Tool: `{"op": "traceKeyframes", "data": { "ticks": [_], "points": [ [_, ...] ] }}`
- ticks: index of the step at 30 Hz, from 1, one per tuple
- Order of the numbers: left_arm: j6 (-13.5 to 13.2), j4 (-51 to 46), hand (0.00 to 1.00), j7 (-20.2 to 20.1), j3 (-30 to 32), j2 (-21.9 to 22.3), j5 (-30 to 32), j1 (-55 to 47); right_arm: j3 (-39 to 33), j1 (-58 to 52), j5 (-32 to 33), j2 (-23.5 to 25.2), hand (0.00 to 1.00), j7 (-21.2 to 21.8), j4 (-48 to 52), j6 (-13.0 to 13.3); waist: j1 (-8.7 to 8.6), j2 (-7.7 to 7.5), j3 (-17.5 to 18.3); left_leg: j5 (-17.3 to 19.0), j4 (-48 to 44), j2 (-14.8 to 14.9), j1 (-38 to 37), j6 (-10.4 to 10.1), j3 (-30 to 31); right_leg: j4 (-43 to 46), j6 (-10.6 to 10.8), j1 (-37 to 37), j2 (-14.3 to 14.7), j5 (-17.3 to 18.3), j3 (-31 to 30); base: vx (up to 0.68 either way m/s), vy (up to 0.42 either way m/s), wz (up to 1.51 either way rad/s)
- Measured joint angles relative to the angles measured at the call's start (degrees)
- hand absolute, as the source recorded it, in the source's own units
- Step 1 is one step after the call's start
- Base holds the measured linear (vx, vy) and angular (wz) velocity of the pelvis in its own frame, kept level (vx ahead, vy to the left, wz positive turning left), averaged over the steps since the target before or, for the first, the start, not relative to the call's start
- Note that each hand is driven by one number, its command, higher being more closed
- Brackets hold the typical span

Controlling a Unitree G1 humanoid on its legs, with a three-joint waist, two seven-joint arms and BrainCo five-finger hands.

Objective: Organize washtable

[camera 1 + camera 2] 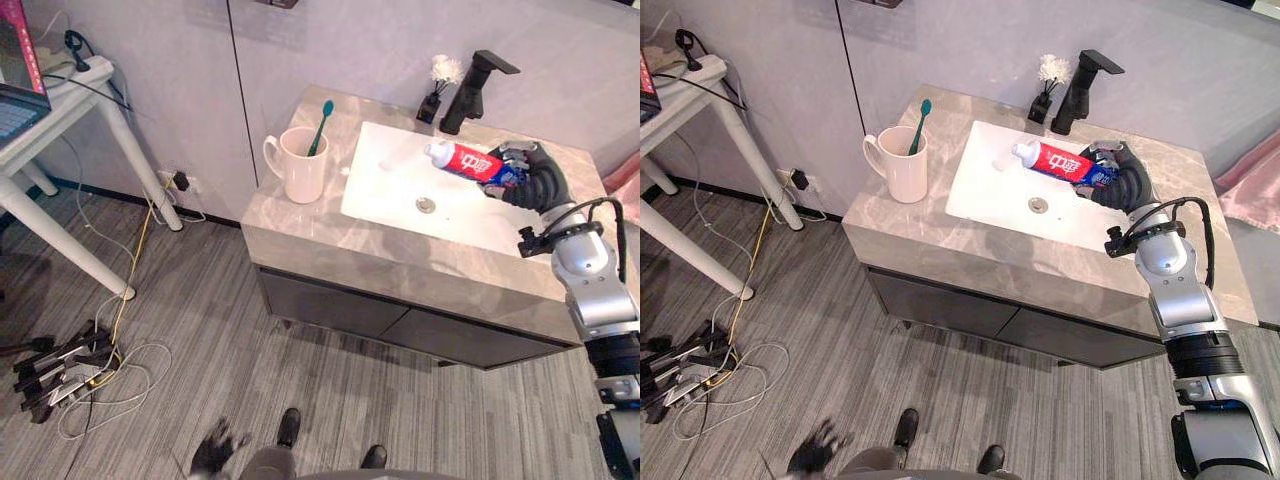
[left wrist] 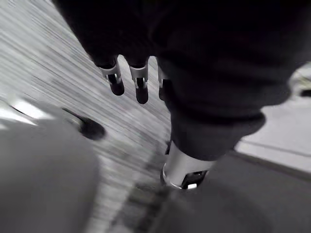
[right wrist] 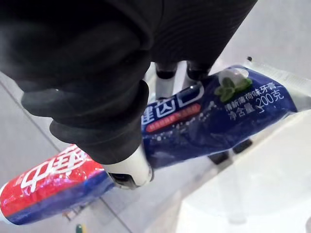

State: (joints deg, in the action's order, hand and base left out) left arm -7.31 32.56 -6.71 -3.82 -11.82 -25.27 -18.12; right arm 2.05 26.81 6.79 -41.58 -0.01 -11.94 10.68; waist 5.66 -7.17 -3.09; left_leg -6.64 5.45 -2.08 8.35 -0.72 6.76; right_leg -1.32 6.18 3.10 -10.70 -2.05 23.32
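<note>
A red, white and blue toothpaste tube is held level above the white sink basin, its white cap pointing toward the cup. My right hand is shut on the tube's blue end, fingers and thumb curled round it. A cream mug with a teal toothbrush standing in it sits on the grey marble counter, left of the basin. My left hand hangs low over the grey floor, fingers straight and holding nothing.
A black faucet stands at the basin's back edge, with a small black vase of white flowers beside it. A white table with a laptop stands far left. Cables and a power strip lie on the floor.
</note>
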Motion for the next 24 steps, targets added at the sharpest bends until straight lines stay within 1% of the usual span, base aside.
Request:
{"op": "traceKeyframes", "data": {
  "ticks": [1,3,4,6,7,9,11,13,14,18,24],
  "points": [
    [0.0,-7.8,0.0,-1.1,-1.9,-0.4,-3.5,-0.6,0.1,0.2,1.7,1.9,1.0,0.0,0.5,0.0,0.01,0.2,0.2,0.0,0.0,0.0,0.0,0.0,0.0,0.0,0.0,0.0,0.0,0.0,0.0,0.0,0.0,0.0],
    [0.1,-20.5,0.0,-2.4,-4.1,-0.5,-8.1,-0.7,1.1,0.1,4.1,5.7,1.0,0.0,4.4,-0.1,-0.31,0.71,0.4,0.0,0.0,0.0,0.2,0.0,-0.1,-0.1,0.0,0.2,0.0,0.0,0.1,0.02,-0.001,-0.02],
    [0.1,-23.4,0.0,-2.6,-4.3,-0.6,-8.9,-0.4,1.8,0.0,4.5,6.5,1.0,0.1,5.8,-0.1,-0.32,0.83,0.5,0.0,0.0,0.0,0.1,0.1,-0.2,-0.1,0.0,0.2,0.0,0.0,0.1,0.03,-0.005,-0.05],
    [0.0,-31.5,0.0,-2.8,-4.6,-1.1,-12.2,2.3,5.9,-0.4,4.9,8.8,1.0,0.4,11.8,0.0,-0.15,1.48,0.9,-0.2,-0.1,0.0,0.1,0.3,-0.2,-0.3,0.0,0.0,0.0,0.0,0.1,0.05,-0.009,0.02],
    [0.0,-32.7,0.0,-2.8,-4.6,-1.3,-12.7,3.3,6.9,-0.4,5.0,9.7,1.0,0.4,13.0,0.0,-0.06,1.63,1.0,-0.2,-0.1,0.0,0.1,0.3,-0.2,-0.3,0.0,-0.1,0.0,0.0,0.2,0.06,-0.01,0.08],
    [0.0,-36.9,0.0,-1.7,-4.7,-2.6,-14.6,7.2,11.0,-0.4,5.5,14.0,1.0,1.7,15.8,0.1,0.0,1.88,1.2,-0.2,-0.1,0.0,-0.2,0.3,0.1,-0.4,0.0,-0.7,0.0,0.1,0.6,0.04,-0.008,0.08],
    [0.0,-38.8,0.0,-1.4,-4.8,-3.4,-14.7,9.7,13.1,-0.4,6.1,16.8,1.0,2.6,15.9,0.0,-0.05,1.87,1.2,-0.2,-0.1,-0.1,-0.6,0.3,0.5,-0.4,0.0,-1.3,0.0,0.3,1.1,0.01,-0.003,0.11],
    [0.0,-40.0,0.0,-0.9,-5.1,-3.7,-15.2,11.5,14.5,-0.5,6.2,18.5,1.0,3.1,15.9,0.0,-0.06,1.88,1.2,-0.3,-0.1,-0.3,-0.9,0.4,1.0,0.1,0.2,-1.7,-0.2,0.7,1.7,-0.02,0.006,0.16],
    [0.0,-40.3,0.0,-0.8,-5.4,-4.2,-15.9,12.1,15.0,-0.6,6.2,19.4,1.0,4.2,15.9,0.0,0.0,1.87,1.3,-0.3,-0.1,-0.3,-1.2,0.4,1.2,0.4,0.2,-2.0,-0.3,1.0,1.8,-0.02,0.01,0.12],
    [0.1,-41.6,0.0,-0.8,-5.8,-5.2,-16.9,12.1,16.5,-1.0,6.2,20.1,1.0,6.3,16.1,-0.4,-0.06,1.92,1.3,-0.3,0.0,-0.4,-1.2,0.3,1.4,1.4,-0.2,-1.8,-0.5,1.7,2.2,-0.03,0.01,0.08],
    [0.6,-42.3,0.0,-0.9,-5.9,-5.4,-16.8,12.2,18.6,-5.1,6.2,21.6,1.0,8.8,16.4,-2.0,-0.04,2.15,1.5,-0.3,0.0,-0.4,-1.2,0.3,1.7,1.7,-0.3,-1.8,-0.5,1.8,2.5,-0.01,0.001,0.02]
  ]
}}
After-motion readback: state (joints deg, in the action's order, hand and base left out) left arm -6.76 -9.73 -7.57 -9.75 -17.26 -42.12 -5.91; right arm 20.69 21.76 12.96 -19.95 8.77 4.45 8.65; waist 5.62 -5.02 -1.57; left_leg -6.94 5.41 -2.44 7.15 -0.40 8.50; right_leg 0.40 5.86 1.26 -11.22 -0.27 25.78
